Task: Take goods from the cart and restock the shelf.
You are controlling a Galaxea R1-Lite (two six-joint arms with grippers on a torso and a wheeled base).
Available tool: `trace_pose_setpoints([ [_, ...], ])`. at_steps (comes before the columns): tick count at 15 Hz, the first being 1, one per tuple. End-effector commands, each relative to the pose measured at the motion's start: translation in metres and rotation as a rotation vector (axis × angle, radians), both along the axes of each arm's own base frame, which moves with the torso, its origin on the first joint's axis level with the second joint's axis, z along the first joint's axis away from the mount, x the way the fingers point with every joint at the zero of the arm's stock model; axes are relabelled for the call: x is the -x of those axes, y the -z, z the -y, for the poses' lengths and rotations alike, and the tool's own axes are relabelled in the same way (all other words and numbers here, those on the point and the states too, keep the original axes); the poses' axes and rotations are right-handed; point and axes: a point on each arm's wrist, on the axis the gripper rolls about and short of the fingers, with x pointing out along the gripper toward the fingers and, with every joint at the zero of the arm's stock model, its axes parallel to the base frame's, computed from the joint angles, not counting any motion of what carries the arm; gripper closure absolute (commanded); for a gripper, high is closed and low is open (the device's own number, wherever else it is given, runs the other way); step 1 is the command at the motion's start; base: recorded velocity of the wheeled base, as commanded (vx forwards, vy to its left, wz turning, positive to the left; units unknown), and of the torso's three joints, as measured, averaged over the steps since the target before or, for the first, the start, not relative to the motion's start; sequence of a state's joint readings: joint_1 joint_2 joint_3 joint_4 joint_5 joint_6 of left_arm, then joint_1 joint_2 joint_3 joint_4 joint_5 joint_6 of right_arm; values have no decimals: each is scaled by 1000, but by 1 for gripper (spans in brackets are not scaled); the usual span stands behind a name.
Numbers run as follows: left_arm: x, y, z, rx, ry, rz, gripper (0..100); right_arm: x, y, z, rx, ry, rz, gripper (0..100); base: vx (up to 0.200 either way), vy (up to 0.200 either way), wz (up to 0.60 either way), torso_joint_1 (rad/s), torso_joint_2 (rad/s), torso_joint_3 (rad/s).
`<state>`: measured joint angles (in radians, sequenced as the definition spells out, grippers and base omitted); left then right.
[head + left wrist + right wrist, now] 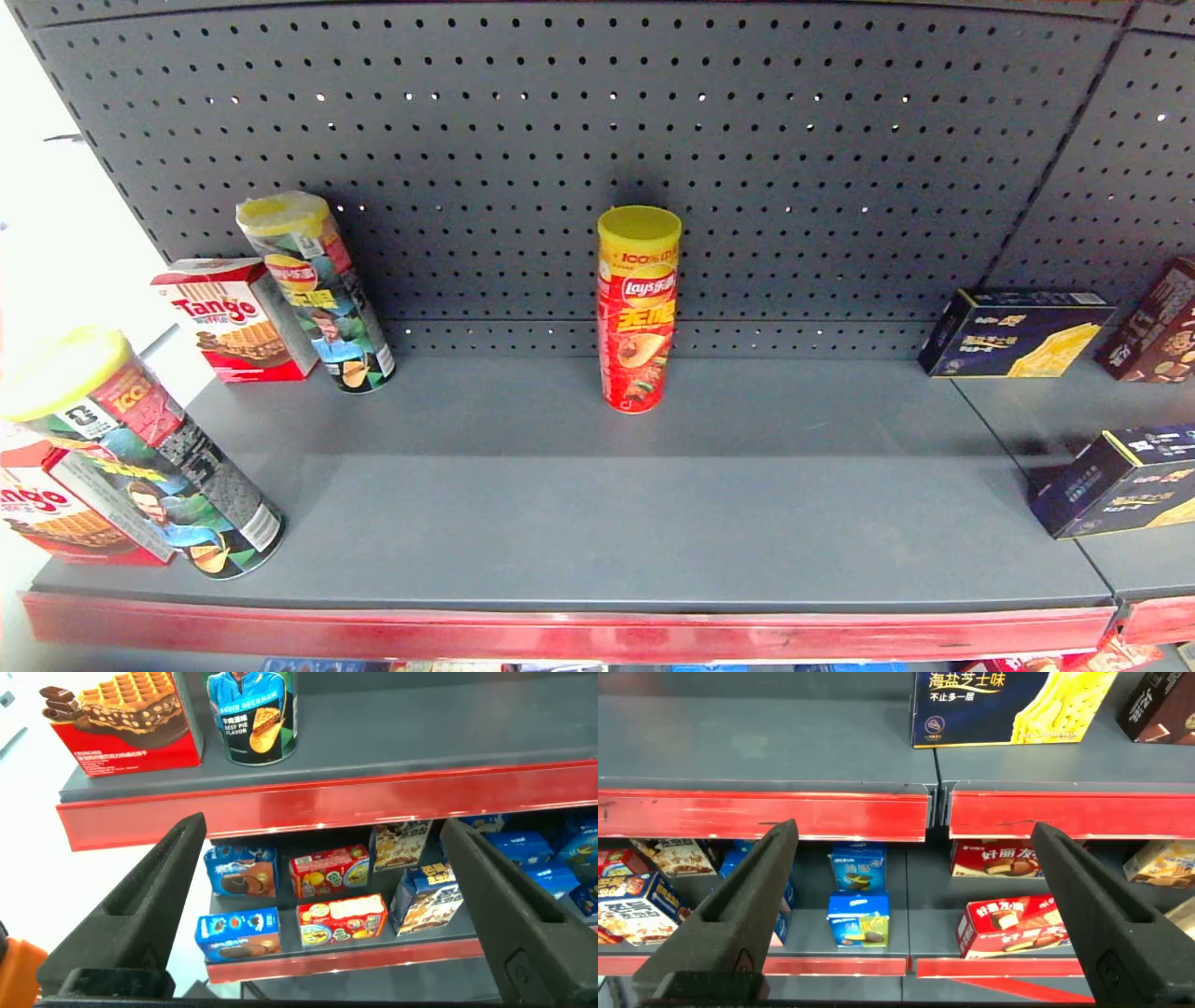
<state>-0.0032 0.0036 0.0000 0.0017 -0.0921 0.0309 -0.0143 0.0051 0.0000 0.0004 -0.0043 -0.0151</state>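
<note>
Your head camera looks down on the shelf (560, 523). A red can (639, 313) stands upright at mid-width, close to the pegboard (597, 112). At the left end a green can (317, 294) stands at the back and a second one (140, 457) at the front edge, each just beside a wafer box (233, 322). At the right a blue box (1018, 334) sits at the back.

Your left wrist camera adds the tier below. The left gripper (320, 826) hangs in front of the shelf's red lip (327, 803), jaws spread wide with nothing between them. Cookie boxes (238, 873) line the lower tier beyond, and the front green can and wafer box stand above the lip.

Your right wrist camera shows the right gripper (913, 829) likewise released and empty. It faces the join between two shelf sections, with a blue box above the lip and pie boxes (1008, 929) on the tier below.
</note>
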Motion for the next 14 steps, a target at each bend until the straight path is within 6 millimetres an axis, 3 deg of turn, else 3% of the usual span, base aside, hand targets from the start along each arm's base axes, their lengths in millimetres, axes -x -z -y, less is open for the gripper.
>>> trace_pose_setpoints([
  [1, 0, 0, 0, 0, 0, 1, 0, 0, 0, 0, 0, 0, -2, 0, 0, 0, 0, 0, 0, 0],
  [11, 0, 0, 0, 0, 0, 1, 0, 0, 0, 0, 3, 9, -1, 0, 0, 0, 600, 3, 2, 0],
  [14, 0, 0, 0, 0, 0, 1, 0, 0, 0, 0, 0, 8, -2, 0, 0, 0, 0, 0, 0, 0],
])
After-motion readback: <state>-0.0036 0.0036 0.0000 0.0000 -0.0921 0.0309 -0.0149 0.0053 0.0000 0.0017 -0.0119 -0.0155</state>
